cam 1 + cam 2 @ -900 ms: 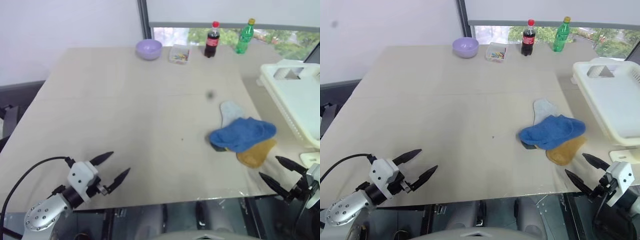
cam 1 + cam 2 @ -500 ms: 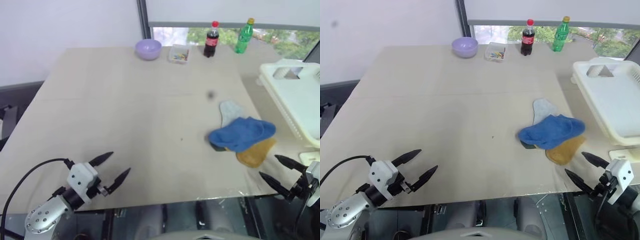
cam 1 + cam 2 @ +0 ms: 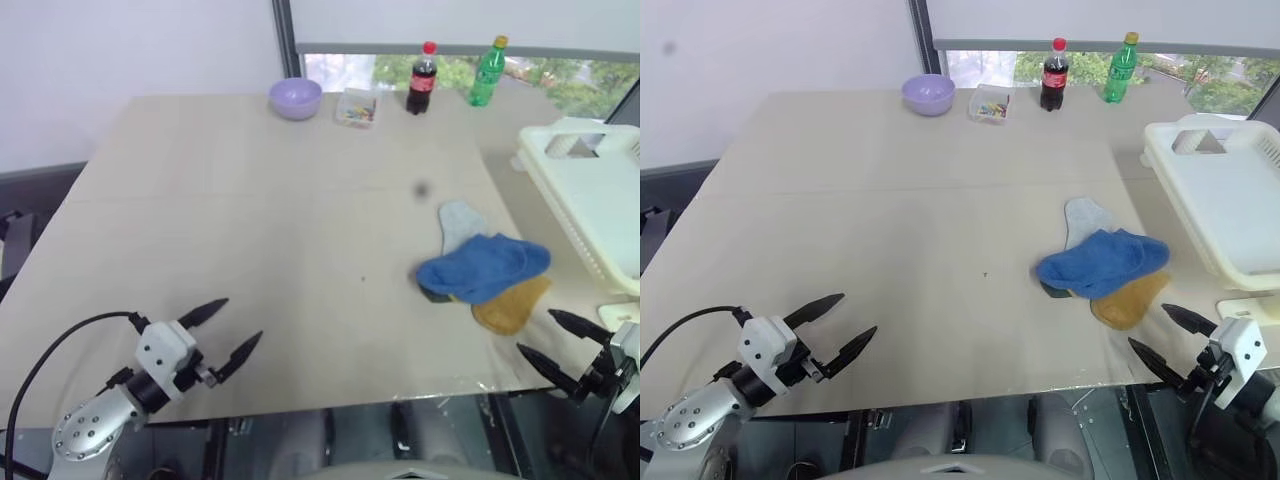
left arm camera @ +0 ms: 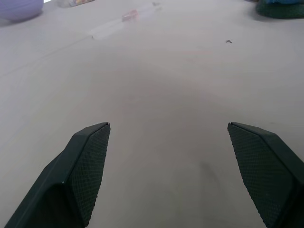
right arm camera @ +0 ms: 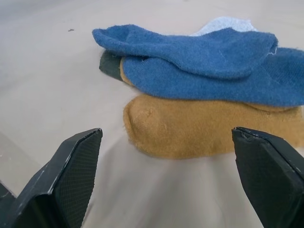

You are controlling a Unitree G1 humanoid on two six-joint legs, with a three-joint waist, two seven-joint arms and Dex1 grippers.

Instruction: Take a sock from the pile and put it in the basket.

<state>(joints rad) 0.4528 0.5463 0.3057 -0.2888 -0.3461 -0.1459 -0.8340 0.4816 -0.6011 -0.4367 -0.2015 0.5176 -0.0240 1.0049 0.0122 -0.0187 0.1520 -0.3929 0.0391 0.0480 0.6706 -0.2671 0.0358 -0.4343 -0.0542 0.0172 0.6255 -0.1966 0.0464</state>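
Head views. You see the pile (image 3: 485, 275) lying on the table (image 3: 250, 220) toward its right near corner: a royal blue sock on top, mustard under it nearest the edge, light grey behind, a dark one mostly covered. The basket (image 3: 590, 190) stands on the right side of the table, cut off by the frame, so you cannot judge its depth. Your right hand (image 3: 1168, 335) hangs off the near edge just beside the mustard sock, fingers spread wide and empty, probably staged for a short reach. Your left hand (image 3: 228, 330) rests low over bare table, well apart from the pile, equally wide and empty. A lilac bowl (image 3: 296, 98), a small tray of bits (image 3: 357, 108) and two bottles (image 3: 455, 75) line the far edge.

Left wrist view. Both fingers (image 4: 80, 171) frame bare table; the pile shows as a dark sliver at the corner.

Right wrist view. The mustard sock (image 5: 209, 128) lies between the spread fingers, the blue one (image 5: 204, 61) folded over it; the dark sock's extent is hidden.
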